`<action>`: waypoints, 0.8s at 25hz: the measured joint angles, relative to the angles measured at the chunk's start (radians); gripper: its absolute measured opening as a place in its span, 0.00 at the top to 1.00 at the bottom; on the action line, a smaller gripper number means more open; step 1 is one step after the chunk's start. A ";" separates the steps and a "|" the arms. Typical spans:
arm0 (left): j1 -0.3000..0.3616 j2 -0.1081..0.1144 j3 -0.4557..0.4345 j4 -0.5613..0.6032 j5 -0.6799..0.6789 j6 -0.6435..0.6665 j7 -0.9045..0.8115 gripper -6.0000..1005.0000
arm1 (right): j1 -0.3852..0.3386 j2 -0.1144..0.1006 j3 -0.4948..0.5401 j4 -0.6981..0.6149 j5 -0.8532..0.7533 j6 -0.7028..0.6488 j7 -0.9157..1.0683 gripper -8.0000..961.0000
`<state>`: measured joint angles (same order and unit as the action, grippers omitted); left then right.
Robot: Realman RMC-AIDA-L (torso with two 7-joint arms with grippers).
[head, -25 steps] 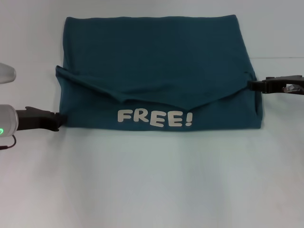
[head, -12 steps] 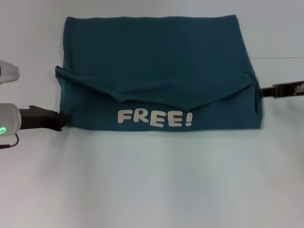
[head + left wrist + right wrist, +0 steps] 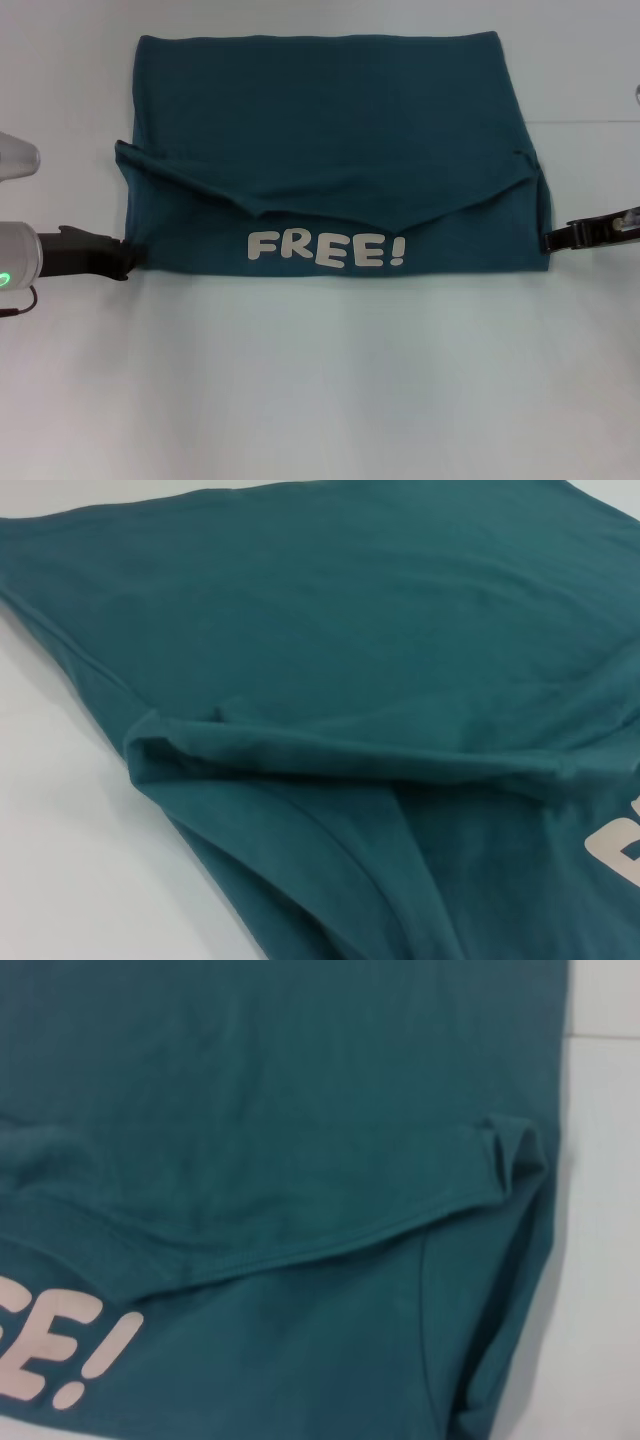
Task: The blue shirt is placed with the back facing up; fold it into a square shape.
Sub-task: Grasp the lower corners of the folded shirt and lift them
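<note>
White table [image 3: 320, 380] surface, faint seam line at right.

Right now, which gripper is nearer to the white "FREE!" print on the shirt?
Left. The left gripper sits at the blue shirt's near-left corner; the right gripper is beside the near-right corner, farther from the print.

The work surface was a plain white table [image 3: 320, 390]; its top appeared flat and uniform; a faint seam line ran across it near the far right; lying directly on it was the blue shirt [image 3: 330, 130], spread flat and partly folded; a folded-over flap lay across its near portion; white lettering "FREE!" [image 3: 327, 248] faced upward near the front edge.
</note>
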<state>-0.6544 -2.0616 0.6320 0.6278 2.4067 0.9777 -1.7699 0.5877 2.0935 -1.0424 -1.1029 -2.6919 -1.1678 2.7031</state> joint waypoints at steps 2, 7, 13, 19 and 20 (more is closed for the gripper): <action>0.001 -0.001 0.000 0.000 0.000 0.001 0.005 0.94 | 0.004 0.001 -0.004 0.011 0.003 0.009 -0.003 0.36; 0.003 -0.004 0.011 0.000 0.001 0.001 0.008 0.94 | 0.019 -0.001 -0.016 0.041 0.016 0.031 -0.004 0.36; 0.008 -0.006 0.011 0.000 -0.003 0.001 0.017 0.94 | 0.043 -0.004 -0.016 0.097 0.012 0.073 -0.003 0.36; 0.009 -0.006 0.011 -0.001 -0.002 0.001 0.017 0.94 | 0.062 -0.009 -0.012 0.157 0.006 0.112 -0.010 0.36; 0.009 -0.006 0.011 0.000 -0.002 0.001 0.017 0.94 | 0.063 -0.009 -0.010 0.163 0.005 0.116 -0.012 0.36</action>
<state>-0.6458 -2.0678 0.6427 0.6273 2.4051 0.9787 -1.7533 0.6507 2.0849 -1.0527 -0.9400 -2.6868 -1.0520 2.6908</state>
